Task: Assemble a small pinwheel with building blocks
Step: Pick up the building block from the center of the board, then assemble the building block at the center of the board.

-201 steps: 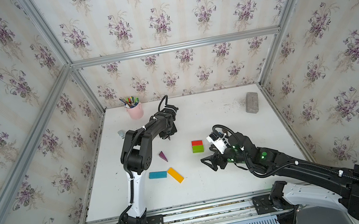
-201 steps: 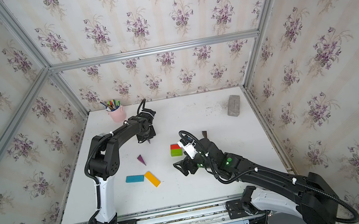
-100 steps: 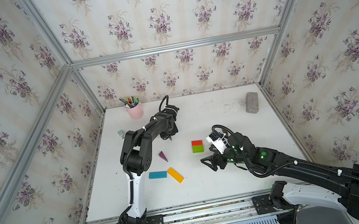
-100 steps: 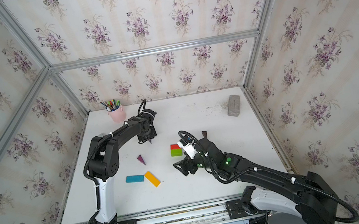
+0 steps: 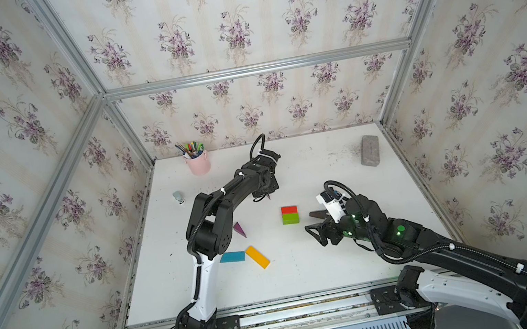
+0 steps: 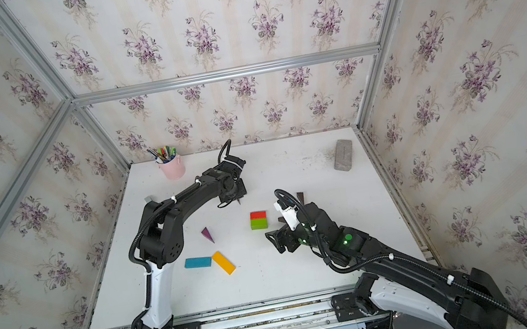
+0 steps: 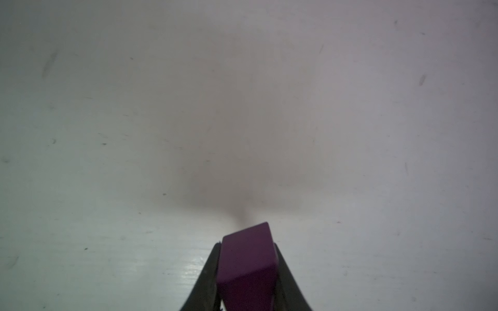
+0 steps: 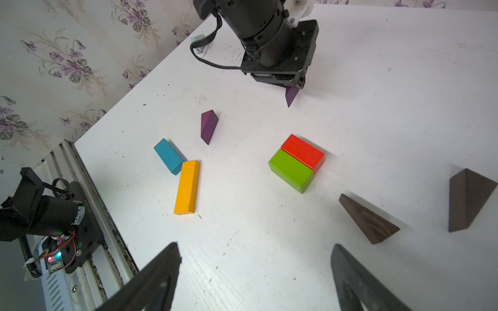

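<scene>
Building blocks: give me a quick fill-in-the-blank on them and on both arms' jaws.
1. The left gripper is shut on a wedge coloured ____.
2. The red block lies flush against the ____ block.
3. On the right gripper the jaws stand ____.
4. The dark brown wedges lying on the table number ____.
Missing words: purple; green; open; two.

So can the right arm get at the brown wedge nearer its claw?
Probably yes: the right claw is open and empty, and the nearer brown wedge lies just ahead with nothing between them.
</scene>
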`<action>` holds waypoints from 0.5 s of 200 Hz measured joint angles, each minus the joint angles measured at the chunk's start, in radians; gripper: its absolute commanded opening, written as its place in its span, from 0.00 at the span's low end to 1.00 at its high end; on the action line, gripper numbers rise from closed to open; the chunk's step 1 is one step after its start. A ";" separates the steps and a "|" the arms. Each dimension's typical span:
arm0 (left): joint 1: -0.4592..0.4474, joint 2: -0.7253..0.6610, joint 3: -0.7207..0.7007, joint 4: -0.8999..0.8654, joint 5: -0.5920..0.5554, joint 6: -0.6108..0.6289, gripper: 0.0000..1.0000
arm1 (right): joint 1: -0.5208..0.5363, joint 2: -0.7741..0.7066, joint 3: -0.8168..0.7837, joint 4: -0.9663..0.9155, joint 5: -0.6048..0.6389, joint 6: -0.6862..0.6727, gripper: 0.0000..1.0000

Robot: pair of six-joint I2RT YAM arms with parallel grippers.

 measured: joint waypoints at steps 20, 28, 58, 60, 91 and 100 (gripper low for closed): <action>-0.027 0.020 0.023 0.007 0.008 -0.009 0.16 | 0.000 -0.027 -0.017 -0.014 -0.002 0.018 0.88; -0.035 0.027 0.029 0.008 0.011 -0.011 0.16 | 0.000 -0.040 -0.023 -0.017 -0.002 0.019 0.88; -0.056 0.044 0.038 0.011 0.018 -0.018 0.16 | 0.000 -0.076 -0.037 -0.026 0.000 0.027 0.88; -0.057 0.045 0.038 0.011 0.018 -0.018 0.16 | 0.000 -0.077 -0.037 -0.026 0.001 0.027 0.88; -0.064 0.050 0.037 0.011 0.017 -0.018 0.16 | 0.000 -0.079 -0.038 -0.028 0.000 0.037 0.88; -0.065 0.050 0.037 0.011 0.015 -0.018 0.16 | 0.000 -0.079 -0.038 -0.028 0.000 0.037 0.88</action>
